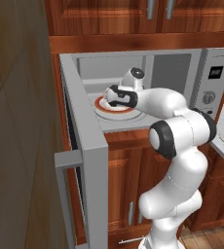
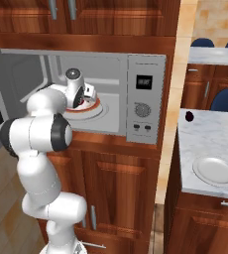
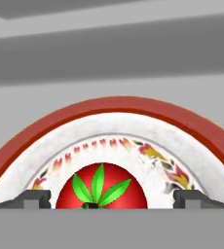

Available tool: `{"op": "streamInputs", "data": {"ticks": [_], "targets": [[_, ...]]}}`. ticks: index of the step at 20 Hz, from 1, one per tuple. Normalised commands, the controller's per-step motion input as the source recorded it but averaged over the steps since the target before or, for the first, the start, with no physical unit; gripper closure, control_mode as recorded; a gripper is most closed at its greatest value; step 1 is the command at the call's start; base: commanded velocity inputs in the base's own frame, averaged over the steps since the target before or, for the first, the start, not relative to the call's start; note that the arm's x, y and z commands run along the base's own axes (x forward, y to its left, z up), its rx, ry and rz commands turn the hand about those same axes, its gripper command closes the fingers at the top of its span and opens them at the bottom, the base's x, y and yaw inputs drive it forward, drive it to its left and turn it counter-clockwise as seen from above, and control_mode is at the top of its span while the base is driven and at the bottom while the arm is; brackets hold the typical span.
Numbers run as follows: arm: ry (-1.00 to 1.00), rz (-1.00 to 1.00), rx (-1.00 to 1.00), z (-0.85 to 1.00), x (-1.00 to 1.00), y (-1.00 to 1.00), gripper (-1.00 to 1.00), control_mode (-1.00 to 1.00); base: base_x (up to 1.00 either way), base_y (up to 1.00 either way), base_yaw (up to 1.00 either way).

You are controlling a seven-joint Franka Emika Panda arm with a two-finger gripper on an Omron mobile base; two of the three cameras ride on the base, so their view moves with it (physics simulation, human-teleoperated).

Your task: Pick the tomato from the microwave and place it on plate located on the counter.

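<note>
The tomato [image 3: 102,189], glossy red with a green leafy top, lies on a white plate with a red-orange rim [image 3: 133,109] inside the microwave [image 1: 209,73]. My gripper [image 3: 112,199] is open, and its two dark fingertips [image 3: 36,198] stand wide on either side of the tomato, apart from it. From the base views, my arm reaches into the cavity and the hand [image 1: 120,96] hangs over the rimmed plate [image 2: 95,107]. The pale plate [image 2: 216,170] lies on the counter [image 2: 210,134] to the right of the microwave [image 2: 145,99].
The microwave door [image 1: 84,146] stands swung open at the left. A small dark object [image 2: 189,116] sits at the counter's back left. Reddish wooden cabinets [image 2: 121,183] run below, and blue chairs [image 2: 226,99] stand beyond the counter.
</note>
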Motion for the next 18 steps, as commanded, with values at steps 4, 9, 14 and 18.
{"op": "streamInputs", "data": {"ticks": [4, 9, 14, 18], "targets": [[0.00, 0.00, 0.00, -0.22, 0.07, 0.05, -1.00, -1.00, 0.00, 0.00, 0.00], [0.00, 0.00, 0.00, -0.02, 0.00, 0.03, -1.00, -1.00, 0.00, 0.00, 0.00], [0.00, 0.00, 0.00, 0.00, 0.00, 0.00, 1.00, -1.00, 0.00, 0.00, 0.00], [0.00, 0.00, 0.00, 0.00, 0.00, 0.00, 1.00, -1.00, 0.00, 0.00, 0.00]]}}
